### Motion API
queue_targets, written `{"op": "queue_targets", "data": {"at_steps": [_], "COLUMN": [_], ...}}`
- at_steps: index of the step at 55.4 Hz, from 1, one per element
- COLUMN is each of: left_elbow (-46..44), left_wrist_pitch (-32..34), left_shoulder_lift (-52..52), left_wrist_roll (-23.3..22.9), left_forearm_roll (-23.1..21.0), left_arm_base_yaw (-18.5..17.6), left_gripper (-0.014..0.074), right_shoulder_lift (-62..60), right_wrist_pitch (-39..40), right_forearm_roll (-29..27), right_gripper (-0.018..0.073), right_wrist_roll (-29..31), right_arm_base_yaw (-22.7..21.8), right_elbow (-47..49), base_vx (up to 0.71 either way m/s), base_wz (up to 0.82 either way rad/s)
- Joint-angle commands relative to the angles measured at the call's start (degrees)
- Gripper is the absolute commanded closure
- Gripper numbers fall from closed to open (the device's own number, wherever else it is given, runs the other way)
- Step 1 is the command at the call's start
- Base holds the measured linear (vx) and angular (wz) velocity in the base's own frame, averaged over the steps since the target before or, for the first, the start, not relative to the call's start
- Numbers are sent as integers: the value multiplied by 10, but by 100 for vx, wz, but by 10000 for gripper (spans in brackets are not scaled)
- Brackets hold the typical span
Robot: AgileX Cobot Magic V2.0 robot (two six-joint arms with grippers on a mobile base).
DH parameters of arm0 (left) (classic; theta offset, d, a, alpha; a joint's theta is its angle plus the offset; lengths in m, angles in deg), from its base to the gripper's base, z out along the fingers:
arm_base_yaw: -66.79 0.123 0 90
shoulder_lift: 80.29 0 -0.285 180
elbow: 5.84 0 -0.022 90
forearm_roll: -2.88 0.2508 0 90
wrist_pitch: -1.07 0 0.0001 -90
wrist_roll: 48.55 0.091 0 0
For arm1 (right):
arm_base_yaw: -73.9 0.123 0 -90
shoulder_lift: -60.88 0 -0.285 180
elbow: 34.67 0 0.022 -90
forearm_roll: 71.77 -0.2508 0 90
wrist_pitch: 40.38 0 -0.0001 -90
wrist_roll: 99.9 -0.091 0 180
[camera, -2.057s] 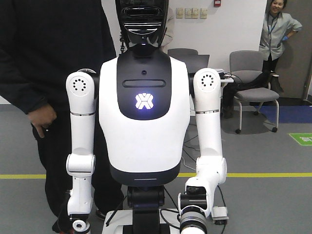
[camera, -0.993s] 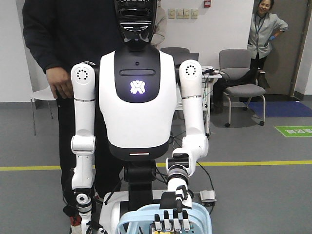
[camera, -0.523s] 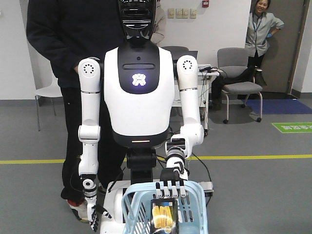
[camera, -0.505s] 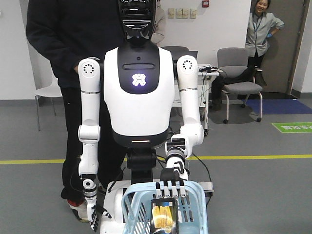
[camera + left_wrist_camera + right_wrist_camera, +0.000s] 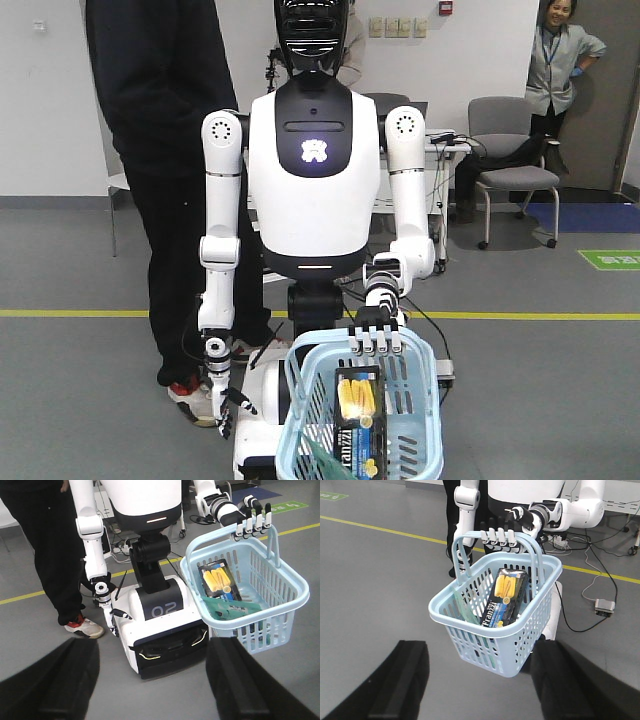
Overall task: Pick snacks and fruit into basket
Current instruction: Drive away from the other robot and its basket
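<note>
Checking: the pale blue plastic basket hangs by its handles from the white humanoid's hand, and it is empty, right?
Not empty. The right wrist view shows the pale blue plastic basket hanging by its handles from the white humanoid's hand, but it holds a black pack of yellow snacks and a mint-green flat pouch.

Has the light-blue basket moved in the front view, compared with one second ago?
Yes. The light-blue basket has risen in the picture: then only its upper part showed, well below the yellow floor line; now its handle nearly reaches that line.
</note>
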Motion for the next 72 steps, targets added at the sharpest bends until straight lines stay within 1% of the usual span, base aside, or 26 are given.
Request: {"op": "queue_targets", "data": {"at_steps": [1,45,72], "left_elbow": [-15,-15,-15], "left_wrist_pitch": [42,42,42], "left_shoulder_lift": [2,2,2], "left_wrist_roll": [-4,-4,-4], "left_forearm_roll": [-4,-4,-4], "left_arm_base_yaw": [1,1,1], "left_gripper": [62,62,62], "right_shoulder_lift": [3,3,3], "right_wrist_pitch": [30,30,30], "right_forearm_roll": [-5,-5,-5], "right_gripper": [62,62,62], "right_wrist_roll": [1,1,1], "right_arm_base_yaw": [1,1,1], "right_elbow": [17,17,17], "base_vx": [-18,-13,-6], "base_wz": [10,12,33]}}
